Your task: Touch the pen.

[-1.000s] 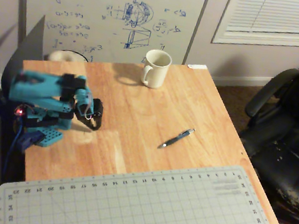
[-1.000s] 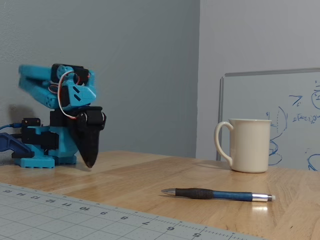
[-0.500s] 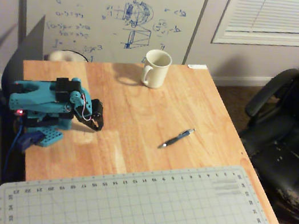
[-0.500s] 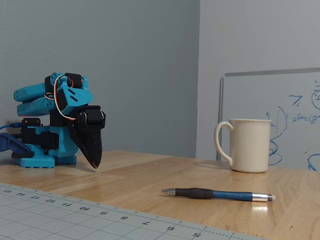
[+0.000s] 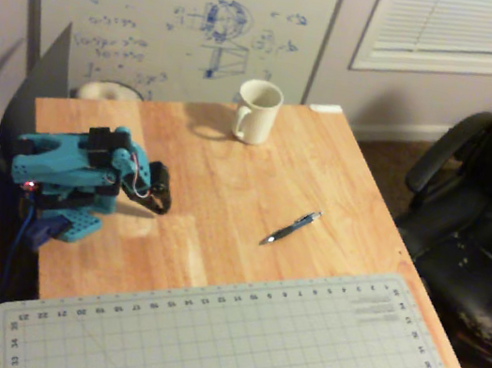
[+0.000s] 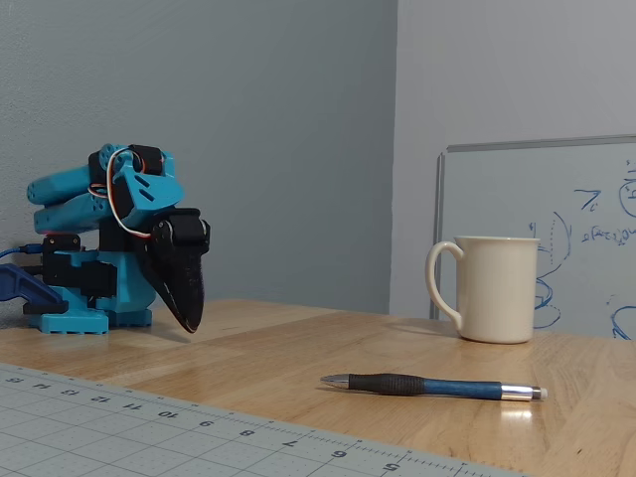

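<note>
My gripper (image 6: pixel 189 320), jaws together, hangs at left of the fixed view, well apart from the pen (image 6: pixel 434 387) at lower centre; a hard touch could roll it.

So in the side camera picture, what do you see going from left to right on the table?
Blue robot arm → its black hand, pointing down → pen → white mug → whiteboard.
</note>
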Tool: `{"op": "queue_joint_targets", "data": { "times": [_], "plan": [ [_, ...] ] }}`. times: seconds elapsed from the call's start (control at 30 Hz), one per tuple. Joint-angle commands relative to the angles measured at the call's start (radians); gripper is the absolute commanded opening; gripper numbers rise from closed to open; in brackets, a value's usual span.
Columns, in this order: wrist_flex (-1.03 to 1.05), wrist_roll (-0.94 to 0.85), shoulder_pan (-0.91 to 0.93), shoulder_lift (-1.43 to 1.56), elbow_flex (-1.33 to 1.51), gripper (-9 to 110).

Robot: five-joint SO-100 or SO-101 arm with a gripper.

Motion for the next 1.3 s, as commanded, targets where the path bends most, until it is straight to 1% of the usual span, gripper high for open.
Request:
{"op": "queue_joint_targets", "data": {
  "times": [0.0, 1.27],
  "plan": [
    [0.017, 0.011, -0.005, 0.041, -0.012, 1],
    [0.014, -0.005, -0.005, 0.028, -0.012, 1]
  ]
}}
